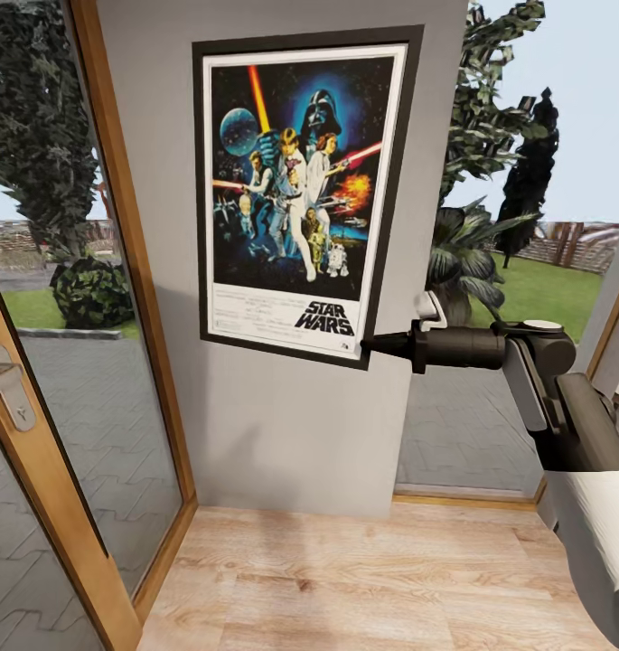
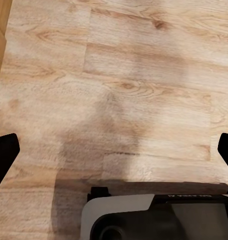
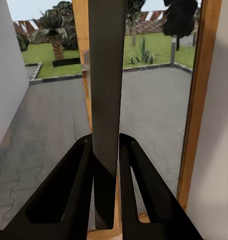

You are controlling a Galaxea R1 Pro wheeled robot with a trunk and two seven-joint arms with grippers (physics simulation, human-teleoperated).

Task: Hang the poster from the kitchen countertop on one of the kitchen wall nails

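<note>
The Star Wars poster stands upright and slightly tilted, held in the air in front of the narrow pale grey wall. My right gripper is shut on the poster's lower right corner, reaching in from the right. In the right wrist view the black frame edge runs edge-on between the two fingers, which pinch it. No nail shows on the wall; any behind the poster is hidden. The kitchen countertop is out of view. My left gripper hangs open over the wood floor, with nothing between its fingers.
A wood-framed glass door with a metal handle stands at the left. A wood-framed window borders the wall on the right, with garden and paving outside. Light wood floor lies below. My base is under the left gripper.
</note>
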